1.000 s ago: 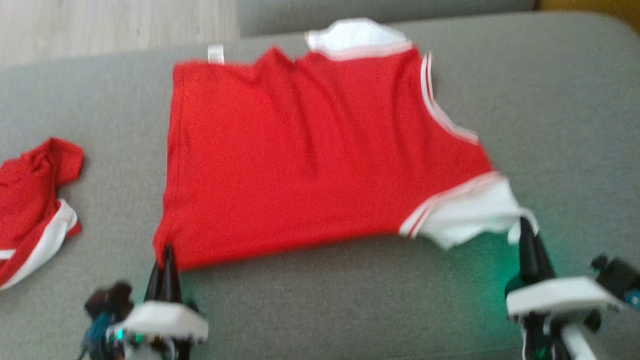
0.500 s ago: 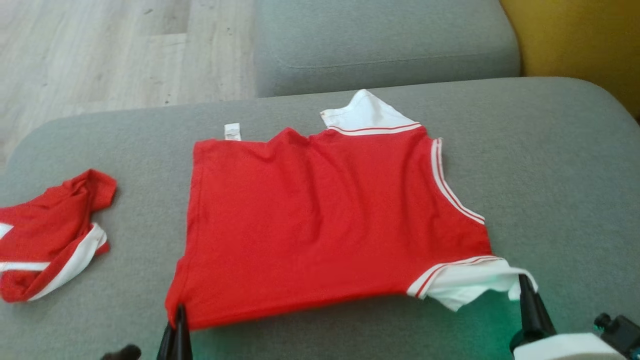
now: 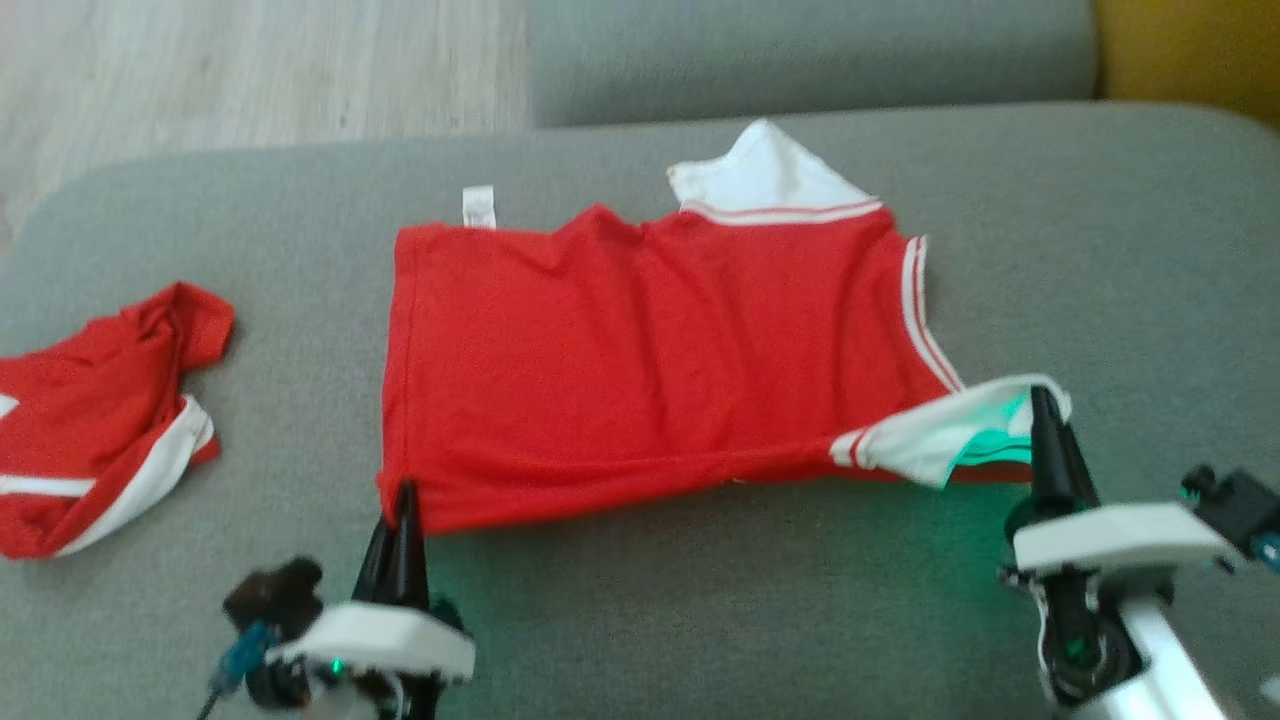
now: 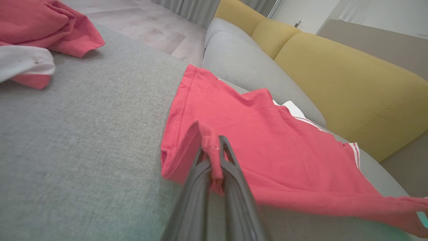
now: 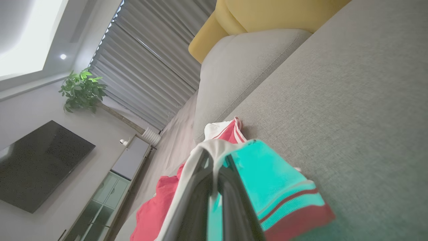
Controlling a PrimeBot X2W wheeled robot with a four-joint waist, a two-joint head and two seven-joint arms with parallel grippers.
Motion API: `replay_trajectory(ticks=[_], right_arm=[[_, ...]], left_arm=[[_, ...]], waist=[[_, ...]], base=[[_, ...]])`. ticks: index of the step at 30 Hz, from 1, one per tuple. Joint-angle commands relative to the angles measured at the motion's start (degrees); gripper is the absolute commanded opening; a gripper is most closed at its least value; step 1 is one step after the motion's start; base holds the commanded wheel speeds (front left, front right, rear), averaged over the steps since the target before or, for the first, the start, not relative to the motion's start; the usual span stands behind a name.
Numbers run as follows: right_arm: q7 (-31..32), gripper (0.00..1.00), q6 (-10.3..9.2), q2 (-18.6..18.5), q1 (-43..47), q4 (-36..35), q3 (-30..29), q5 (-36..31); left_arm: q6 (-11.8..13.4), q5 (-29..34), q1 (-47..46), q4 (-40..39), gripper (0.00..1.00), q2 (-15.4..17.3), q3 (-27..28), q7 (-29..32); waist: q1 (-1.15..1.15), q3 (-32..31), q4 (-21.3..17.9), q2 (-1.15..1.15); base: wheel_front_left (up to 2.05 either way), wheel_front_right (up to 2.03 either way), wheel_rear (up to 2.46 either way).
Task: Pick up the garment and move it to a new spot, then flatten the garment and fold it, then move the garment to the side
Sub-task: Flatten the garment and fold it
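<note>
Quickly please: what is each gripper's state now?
Left gripper: shut on a corner of the red shirt.
Right gripper: shut on its white sleeve.

red garment [image 3: 640,360] with white striped sleeves, spread on the grey cushion, near edge and sleeve lifted

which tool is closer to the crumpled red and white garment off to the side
Left. The left tool pinches the hem corner of the red shirt, just right of the crumpled garment; the right tool grips the shirt's white sleeve, across the whole shirt from it.
</note>
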Motion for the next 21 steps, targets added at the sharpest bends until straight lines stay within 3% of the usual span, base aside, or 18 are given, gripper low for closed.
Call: replay_trajectory(ticks=[1,11,12,13,14,15,16,21], right_arm=[[0.04,0.0,-0.04,0.29,-4.04,-0.48,0.7,-1.05],[-0.87,0.0,-0.04,1.76,-13.28,6.61,0.66,-4.46],[-1.12,0.0,-0.04,1.84,-14.07,7.48,0.54,-4.83],[-1.44,0.0,-0.04,1.96,-14.82,8.42,0.23,-5.2],[-1.78,0.0,-0.04,2.15,-15.58,9.28,-0.18,-5.6],[-2.11,0.73,-0.04,2.34,-16.32,9.96,-0.47,-6.11],[-2.41,1.0,-0.04,2.54,-16.94,10.62,-0.89,-6.65],[-3.05,1.0,-0.04,2.31,-17.78,8.92,-4.65,-15.22]], left_arm=[[0.1,-0.74,-4.3,-0.13,0.0,0.69,1.1,-0.31],[1.93,-4.65,-13.86,5.06,0.0,0.69,0.72,-0.31],[2.43,-5.04,-14.59,5.38,0.04,0.69,0.82,-0.31],[3.02,-5.3,-15.22,5.55,0.34,0.69,1.03,-0.31],[3.42,-5.65,-15.72,5.6,0.91,0.69,1.21,-0.31],[3.75,-6.0,-16.08,5.39,1.0,0.69,1.56,-0.31],[4.14,-5.81,-16.31,5.08,1.0,0.69,1.78,-0.31],[6.43,2.41,-14.51,-0.82,1.0,0.69,4.82,-0.31]], waist=[[0.0,2.05,0.59,0.0],[0.0,6.87,1.3,0.0],[0.0,7.18,1.35,0.0],[0.0,7.43,1.4,0.0],[0.0,7.68,1.43,0.0],[0.0,7.9,1.44,0.0],[0.0,8.07,1.47,0.0],[0.0,8.28,1.73,0.0]], base=[[0.0,0.0,0.0],[0.0,0.0,0.0],[0.0,0.0,0.0],[0.0,0.0,0.0],[0.0,0.0,0.0],[0.0,0.0,0.0],[0.0,0.0,0.0],[0.0,0.0,0.0]])
